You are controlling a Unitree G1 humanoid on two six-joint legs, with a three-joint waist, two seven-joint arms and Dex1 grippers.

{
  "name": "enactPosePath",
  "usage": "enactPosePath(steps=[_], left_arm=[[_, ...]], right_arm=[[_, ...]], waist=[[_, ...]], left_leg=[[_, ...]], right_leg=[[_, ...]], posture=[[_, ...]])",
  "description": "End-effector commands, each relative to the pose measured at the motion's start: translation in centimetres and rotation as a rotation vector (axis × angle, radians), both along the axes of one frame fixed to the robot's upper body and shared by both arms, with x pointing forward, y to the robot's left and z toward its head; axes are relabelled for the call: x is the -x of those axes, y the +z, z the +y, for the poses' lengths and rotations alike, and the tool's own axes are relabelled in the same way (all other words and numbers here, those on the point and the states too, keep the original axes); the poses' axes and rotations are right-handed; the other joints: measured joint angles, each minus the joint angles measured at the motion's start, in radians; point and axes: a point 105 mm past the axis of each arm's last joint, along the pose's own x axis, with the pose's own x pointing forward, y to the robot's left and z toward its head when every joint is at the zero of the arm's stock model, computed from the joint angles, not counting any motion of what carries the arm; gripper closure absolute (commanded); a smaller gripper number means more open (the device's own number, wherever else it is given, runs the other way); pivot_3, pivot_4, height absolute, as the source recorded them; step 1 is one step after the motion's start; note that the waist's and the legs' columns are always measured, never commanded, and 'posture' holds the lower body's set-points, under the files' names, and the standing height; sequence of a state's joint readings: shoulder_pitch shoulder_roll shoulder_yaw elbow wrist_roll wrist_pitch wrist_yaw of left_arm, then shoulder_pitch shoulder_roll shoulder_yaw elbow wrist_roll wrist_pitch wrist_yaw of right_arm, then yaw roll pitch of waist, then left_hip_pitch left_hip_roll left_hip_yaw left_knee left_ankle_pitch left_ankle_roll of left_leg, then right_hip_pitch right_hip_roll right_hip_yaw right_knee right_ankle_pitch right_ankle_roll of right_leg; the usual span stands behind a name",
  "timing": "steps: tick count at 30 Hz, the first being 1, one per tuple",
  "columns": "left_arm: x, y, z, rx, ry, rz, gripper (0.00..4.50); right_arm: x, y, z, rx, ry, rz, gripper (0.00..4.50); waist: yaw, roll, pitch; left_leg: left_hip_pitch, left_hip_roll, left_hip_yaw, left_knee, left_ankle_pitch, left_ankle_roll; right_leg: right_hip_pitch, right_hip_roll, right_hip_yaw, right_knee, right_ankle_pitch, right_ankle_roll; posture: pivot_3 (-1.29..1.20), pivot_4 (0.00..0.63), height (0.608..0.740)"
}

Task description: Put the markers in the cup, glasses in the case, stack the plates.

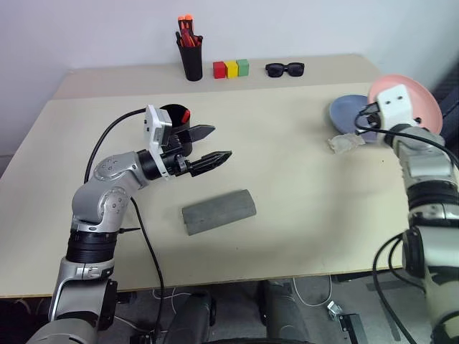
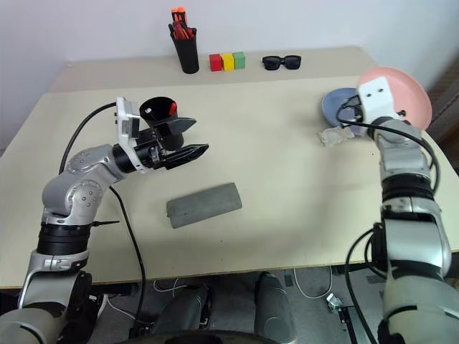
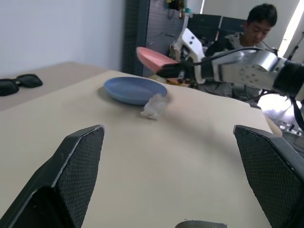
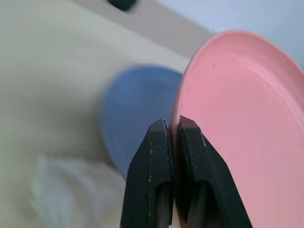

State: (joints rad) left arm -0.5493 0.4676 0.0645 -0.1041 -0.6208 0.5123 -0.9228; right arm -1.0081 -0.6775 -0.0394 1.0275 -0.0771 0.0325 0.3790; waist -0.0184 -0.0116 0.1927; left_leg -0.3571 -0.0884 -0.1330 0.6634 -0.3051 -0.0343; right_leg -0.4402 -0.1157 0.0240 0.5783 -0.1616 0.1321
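My right gripper (image 4: 173,126) is shut on the rim of the pink plate (image 4: 237,118), which it holds tilted in the air at the table's far right. The light blue plate (image 1: 344,111) lies flat on the table just beside and below it. The black cup (image 2: 158,109) stands left of centre with a red-capped marker (image 1: 186,115) in it. My left gripper (image 1: 221,142) hovers open and empty right next to the cup, pointing right. The grey case (image 1: 219,211) lies shut in the middle of the table (image 1: 287,236). The glasses are on the raised back ledge.
A crumpled whitish lump (image 1: 346,143) lies in front of the blue plate. On the raised back ledge stand a pen holder of orange-capped markers (image 1: 191,54), three coloured blocks (image 1: 231,69) and black sunglasses (image 1: 285,69). A person (image 3: 256,23) sits beyond the table's right side.
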Motion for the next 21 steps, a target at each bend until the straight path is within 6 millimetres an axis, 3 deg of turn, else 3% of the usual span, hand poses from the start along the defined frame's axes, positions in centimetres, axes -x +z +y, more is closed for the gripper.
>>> enactPosePath(steps=[1,4,9,13,19,21], left_arm=[[0.7,1.5,0.2,0.016,0.015,-0.064,0.0],[0.8,1.4,0.4,0.019,0.035,-0.055,0.0],[1.2,1.3,0.5,0.03,0.044,-0.03,0.0],[1.1,1.4,0.5,0.033,0.055,-0.036,0.0],[1.0,1.7,0.6,0.036,0.053,-0.041,0.0],[0.9,1.6,0.6,0.034,0.052,-0.043,0.0]], right_arm=[[-0.7,0.7,0.7,0.031,0.016,-0.032,4.43],[-1.0,0.3,1.4,0.025,0.046,-0.022,3.49],[-1.2,1.3,1.2,0.036,0.013,-0.065,1.05],[-1.1,2.4,0.9,-0.06,0.014,-0.115,1.05],[-0.4,0.7,2.3,-0.267,0.183,-0.04,1.05],[0.1,0.1,2.3,-0.245,0.211,-0.018,1.05]], waist=[[0.001,0.0,0.0],[0.002,0.0,0.0],[-0.005,0.0,0.0],[-0.013,0.0,0.0],[-0.024,0.0,0.0],[-0.025,0.0,0.0]], left_leg=[[0.0,0.0,0.0,0.0,0.001,-0.001],[-0.001,0.0,0.0,0.0,0.001,-0.002],[0.0,0.0,0.0,-0.001,0.001,-0.002],[0.001,0.0,0.0,-0.001,-0.001,0.001],[0.0,0.0,0.0,-0.001,-0.001,0.001],[0.0,0.0,0.0,-0.001,-0.001,0.001]], right_leg=[[0.0,0.0,0.0,0.0,0.0,0.0],[0.0,-0.001,0.0,0.0,0.0,0.0],[-0.001,-0.001,0.0,0.0,0.0,0.0],[0.0,0.0,0.0,0.001,0.0,0.0],[0.0,0.0,0.0,0.001,0.0,0.0],[0.0,0.0,0.0,0.001,0.0,0.0]], posture=[[0.0,0.15,0.74],[0.0,0.15,0.74],[0.0,0.15,0.74],[0.0,0.15,0.74],[0.0,0.15,0.74],[0.0,0.15,0.74]])
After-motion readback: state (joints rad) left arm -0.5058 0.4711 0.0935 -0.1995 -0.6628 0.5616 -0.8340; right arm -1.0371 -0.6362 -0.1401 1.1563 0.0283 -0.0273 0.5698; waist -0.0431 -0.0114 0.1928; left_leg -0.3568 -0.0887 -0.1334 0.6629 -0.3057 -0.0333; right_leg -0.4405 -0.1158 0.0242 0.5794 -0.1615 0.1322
